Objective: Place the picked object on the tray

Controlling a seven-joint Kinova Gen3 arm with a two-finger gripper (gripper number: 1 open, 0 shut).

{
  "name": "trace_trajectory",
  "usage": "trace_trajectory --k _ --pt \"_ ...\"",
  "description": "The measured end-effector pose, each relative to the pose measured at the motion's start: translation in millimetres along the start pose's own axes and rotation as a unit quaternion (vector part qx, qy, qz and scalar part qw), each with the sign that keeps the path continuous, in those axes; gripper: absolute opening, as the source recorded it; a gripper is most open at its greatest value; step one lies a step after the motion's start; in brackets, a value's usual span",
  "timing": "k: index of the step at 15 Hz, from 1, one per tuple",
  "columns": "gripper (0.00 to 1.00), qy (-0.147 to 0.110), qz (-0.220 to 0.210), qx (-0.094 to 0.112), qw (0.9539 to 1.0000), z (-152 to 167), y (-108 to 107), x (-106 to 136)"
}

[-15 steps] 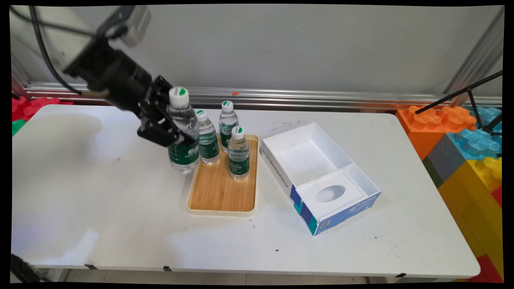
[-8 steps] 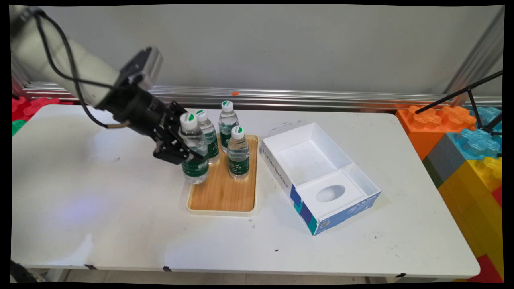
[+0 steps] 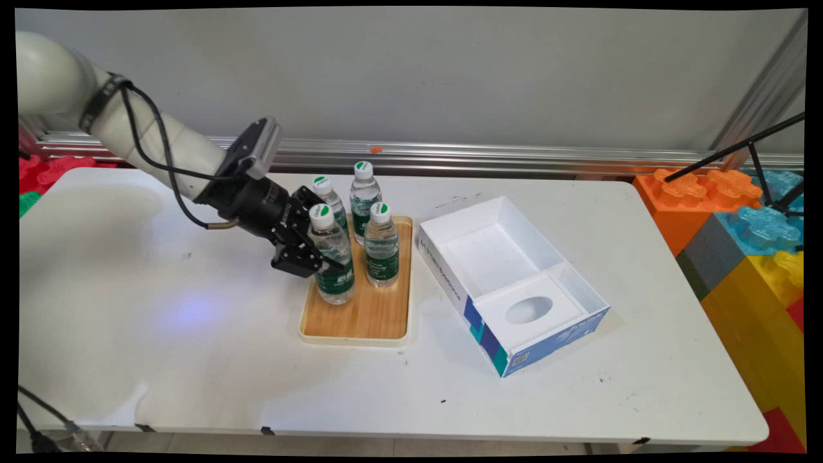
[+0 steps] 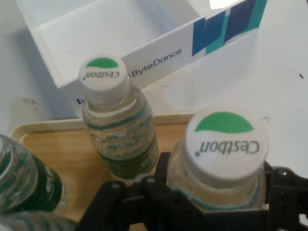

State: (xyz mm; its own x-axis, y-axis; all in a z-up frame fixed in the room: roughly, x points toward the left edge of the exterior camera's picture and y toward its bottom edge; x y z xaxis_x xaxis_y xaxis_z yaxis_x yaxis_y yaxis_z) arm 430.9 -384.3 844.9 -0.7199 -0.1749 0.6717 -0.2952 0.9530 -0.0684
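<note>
Our gripper (image 3: 319, 260) is clamped on a water bottle (image 3: 332, 256) over the tray (image 3: 355, 321); we keep it upright, clear of 3 neighbouring bottles (image 3: 380, 244).

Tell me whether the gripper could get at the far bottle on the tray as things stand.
Probably not. The gripper is shut on the held bottle, and the far bottle stands at the back of the tray, with the left bottle and right bottle close around it.
</note>
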Motion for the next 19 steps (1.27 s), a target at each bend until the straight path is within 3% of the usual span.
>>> trace_trajectory --k 7,15,16,19 --pt "0.00 0.011 0.016 -0.024 0.9995 20.2 -11.8 -24.7" --pt "0.00 0.009 0.027 -0.035 0.9990 32.4 -19.2 -38.8" --pt "1.00 0.009 0.028 -0.036 0.9989 33.8 -19.8 -39.4" --pt "1.00 0.011 0.031 -0.042 0.9986 37.8 -21.4 -39.6"
